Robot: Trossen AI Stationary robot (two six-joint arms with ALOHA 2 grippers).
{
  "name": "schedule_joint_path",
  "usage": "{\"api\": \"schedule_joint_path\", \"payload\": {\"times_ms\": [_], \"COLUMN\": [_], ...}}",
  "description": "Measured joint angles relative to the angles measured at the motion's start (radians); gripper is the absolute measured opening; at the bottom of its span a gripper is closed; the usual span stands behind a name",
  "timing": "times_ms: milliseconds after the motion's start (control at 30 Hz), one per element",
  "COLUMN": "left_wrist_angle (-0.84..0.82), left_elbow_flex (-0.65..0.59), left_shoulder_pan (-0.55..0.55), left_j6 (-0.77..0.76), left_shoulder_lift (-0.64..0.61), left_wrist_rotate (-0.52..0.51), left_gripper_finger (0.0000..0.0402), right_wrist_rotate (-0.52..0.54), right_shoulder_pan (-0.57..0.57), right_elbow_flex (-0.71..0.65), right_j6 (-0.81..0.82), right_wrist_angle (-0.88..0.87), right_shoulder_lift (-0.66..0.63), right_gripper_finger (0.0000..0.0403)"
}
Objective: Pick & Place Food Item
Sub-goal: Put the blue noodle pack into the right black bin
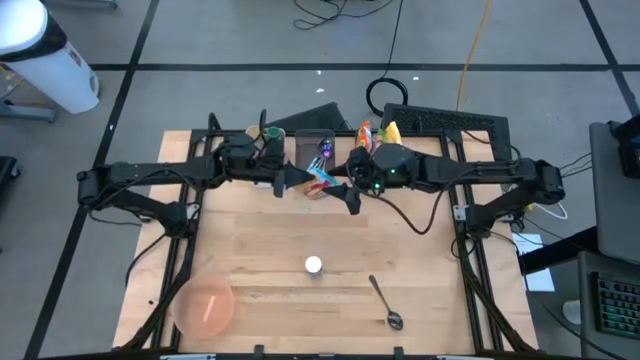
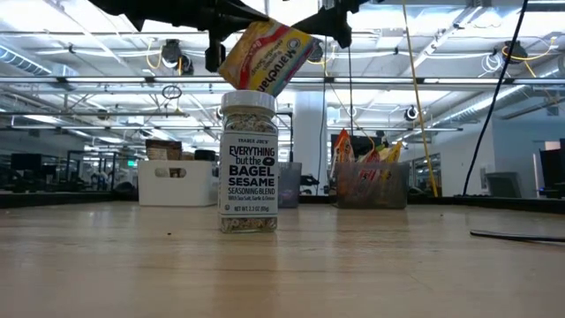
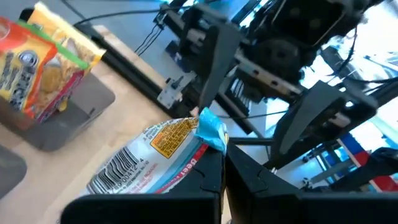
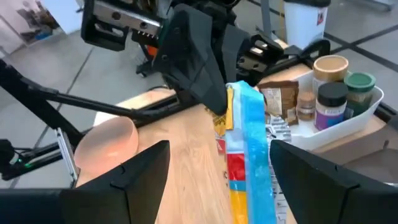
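Note:
A ramen packet [image 1: 319, 181], yellow, red and blue, is in the air over the far middle of the table. It also shows in the low view [image 2: 265, 53]. My left gripper [image 1: 298, 179] is shut on it, coming from the table's left. My right gripper [image 1: 350, 194] is open at the packet's right. In the right wrist view its two fingers [image 4: 140, 180] stand on either side of the packet [image 4: 247, 149] and stay apart from it. My left gripper pinches the packet's blue crimped end seam [image 3: 209, 132] between its two fingers [image 3: 208, 177], coming roughly level from the table's left. The packet is lifted clear of the table and hangs tilted, its printed back [image 3: 146, 158] reaching away from the fingers.
A seasoning jar [image 2: 248, 163] stands upright mid-table, its white lid in the high view [image 1: 314, 265]. A spoon [image 1: 385, 304] lies near right and a pink bowl [image 1: 205, 305] near left. Bins of snack packets [image 1: 374, 134] and jars [image 4: 336, 93] line the far edge.

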Motion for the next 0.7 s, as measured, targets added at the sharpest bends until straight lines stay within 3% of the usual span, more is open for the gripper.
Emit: {"api": "schedule_joint_path", "payload": {"times_ms": [367, 700], "left_wrist_angle": [0.018, -0.02], "left_elbow_flex": [0.039, 0.043], "left_shoulder_pan": [0.0, 0.0], "left_j6": [0.017, 0.02], "left_shoulder_lift": [0.0, 0.0], "left_wrist_rotate": [0.0, 0.005], "left_gripper_finger": [0.0003, 0.0003], "right_wrist_rotate": [0.011, 0.009], "right_shoulder_pan": [-0.004, -0.006], "right_elbow_flex": [0.0, 0.0], "right_j6": [0.007, 0.007], "right_wrist_angle": [0.021, 0.016], "right_shoulder_lift": [0.026, 0.028], "right_gripper_finger": [0.0258, 0.0158]}}
